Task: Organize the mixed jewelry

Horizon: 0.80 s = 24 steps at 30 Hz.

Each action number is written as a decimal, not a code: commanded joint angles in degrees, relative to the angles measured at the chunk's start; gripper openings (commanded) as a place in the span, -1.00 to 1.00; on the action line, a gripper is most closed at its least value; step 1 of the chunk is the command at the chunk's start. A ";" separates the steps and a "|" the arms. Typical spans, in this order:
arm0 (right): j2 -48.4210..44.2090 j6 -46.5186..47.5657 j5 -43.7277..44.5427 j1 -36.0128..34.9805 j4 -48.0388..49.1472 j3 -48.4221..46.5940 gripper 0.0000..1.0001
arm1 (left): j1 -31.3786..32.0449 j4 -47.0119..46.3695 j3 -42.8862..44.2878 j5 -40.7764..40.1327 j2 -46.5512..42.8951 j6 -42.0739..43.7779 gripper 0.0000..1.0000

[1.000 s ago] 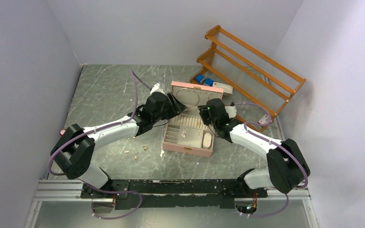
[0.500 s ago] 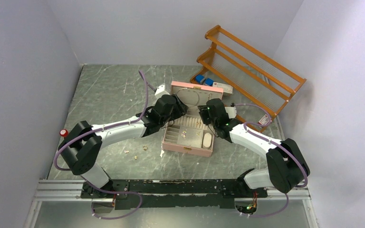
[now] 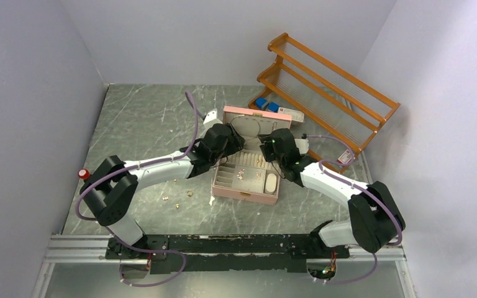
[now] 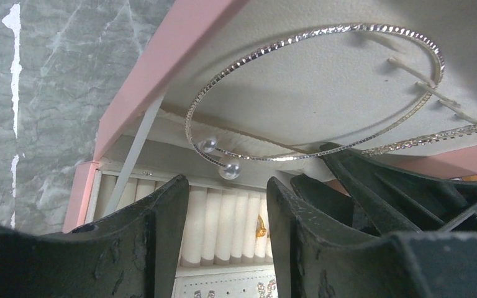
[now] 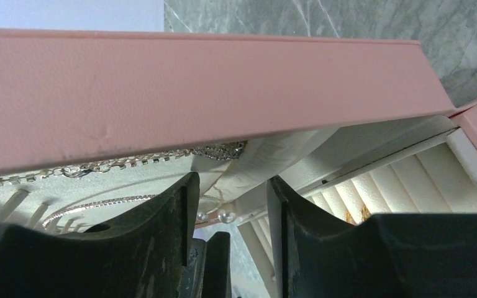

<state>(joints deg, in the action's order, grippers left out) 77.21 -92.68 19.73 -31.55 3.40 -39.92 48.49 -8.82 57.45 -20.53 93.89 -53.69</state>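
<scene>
The pink jewelry box (image 3: 242,194) stands open mid-table with its lid (image 3: 258,119) upright. A silvery wire loop (image 4: 207,146) with two pearl beads hangs on the lid's pale lining. My left gripper (image 4: 228,183) is open just below those beads, over the white ring rolls, with nothing between its fingers. A gold ring (image 4: 261,226) sits in the rolls. My right gripper (image 5: 233,180) is open under the lid's pink edge (image 5: 223,87), facing the beads (image 5: 227,215). Both grippers (image 3: 233,141) (image 3: 264,146) meet at the lid. Loose gold rings (image 3: 189,193) (image 3: 166,198) lie on the table left of the box.
A wooden rack (image 3: 332,81) leans at the back right, with blue items (image 3: 261,102) and a small white box (image 3: 292,113) at its foot. Grey walls close in both sides. The right gripper's black fingers (image 4: 379,180) crowd the left wrist view.
My left gripper has moved only slightly and turned a little at the lid's inner face. The right gripper has stayed at the lid and its jaws have widened a little.
</scene>
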 commanded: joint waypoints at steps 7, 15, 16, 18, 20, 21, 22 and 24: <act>2.12 -3.98 1.62 0.83 -1.91 -2.28 -0.17 | 0.12 -3.23 1.66 -1.70 0.90 0.28 0.10; 2.63 -2.16 -1.44 1.21 -1.42 -2.19 -0.21 | 0.13 -3.65 2.08 -1.55 1.40 0.95 0.04; 2.52 -1.67 -1.77 1.31 -1.98 -2.44 -0.23 | 0.16 -3.51 2.32 -1.44 1.51 1.41 0.03; 2.25 -1.00 -2.59 1.70 -2.21 -2.44 -0.33 | 0.13 -3.08 2.89 -1.35 1.84 2.17 0.02; 2.00 -0.39 -3.68 2.28 -1.85 -1.83 -0.48 | 0.14 -3.59 2.63 -0.95 2.08 2.28 0.01; 1.86 -0.19 -4.20 2.47 -1.74 -1.58 -0.53 | 0.14 -4.15 2.28 -0.66 2.17 2.25 0.00; 1.77 0.19 -4.51 2.57 -1.73 -1.38 -0.57 | 0.17 -4.79 1.97 -0.41 2.25 2.13 -0.01; 1.72 1.16 -5.44 2.92 -1.36 -0.86 -0.65 | 0.20 -5.95 1.43 0.01 2.41 2.24 -0.01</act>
<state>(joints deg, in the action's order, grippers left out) 79.59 -93.12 14.76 -29.85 1.02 -41.04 48.49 -10.37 58.15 -20.45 95.48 -52.66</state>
